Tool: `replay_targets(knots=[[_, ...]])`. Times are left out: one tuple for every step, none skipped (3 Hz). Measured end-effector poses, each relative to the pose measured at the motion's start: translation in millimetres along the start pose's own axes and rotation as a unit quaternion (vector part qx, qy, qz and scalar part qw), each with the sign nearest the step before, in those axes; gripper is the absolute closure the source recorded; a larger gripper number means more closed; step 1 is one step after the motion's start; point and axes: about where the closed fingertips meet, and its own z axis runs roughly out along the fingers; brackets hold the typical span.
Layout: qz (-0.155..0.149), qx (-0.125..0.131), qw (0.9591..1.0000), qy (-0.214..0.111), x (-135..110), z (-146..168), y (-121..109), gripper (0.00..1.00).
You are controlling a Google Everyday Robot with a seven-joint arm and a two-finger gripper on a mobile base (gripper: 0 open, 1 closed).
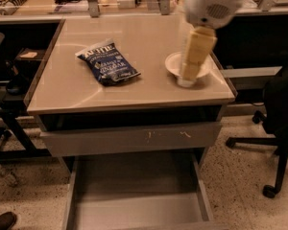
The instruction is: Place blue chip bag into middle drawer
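The blue chip bag [108,63] lies flat on the beige tabletop [77,87], left of centre, white top band toward the back left. The middle drawer [134,195] is pulled open below the table front, its grey flat bottom bare. My gripper [186,79] hangs from the white arm at the upper right, pointing down over the white bowl [175,63], well to the right of the bag and holding nothing that shows.
The closed grey drawer front [129,138] with pale scratch marks sits above the open drawer. A black office chair [278,114] stands to the right. Dark furniture legs [5,128] stand to the left, and a shoe [2,220] shows at the bottom left.
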Motion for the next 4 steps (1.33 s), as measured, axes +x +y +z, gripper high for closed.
replay_targets(knots=[[-0.056,-0.005,0.9982,-0.023,-60.0,23.1,-37.3,0.0],[-0.08,-0.008,0.9962,-0.034,-99.7,42.6,-62.3,0.0],[-0.084,-0.003,0.9956,-0.041,-107.8,42.0,-64.9,0.0],[-0.084,0.003,0.9955,-0.043,-110.1,57.1,-77.2,0.0]])
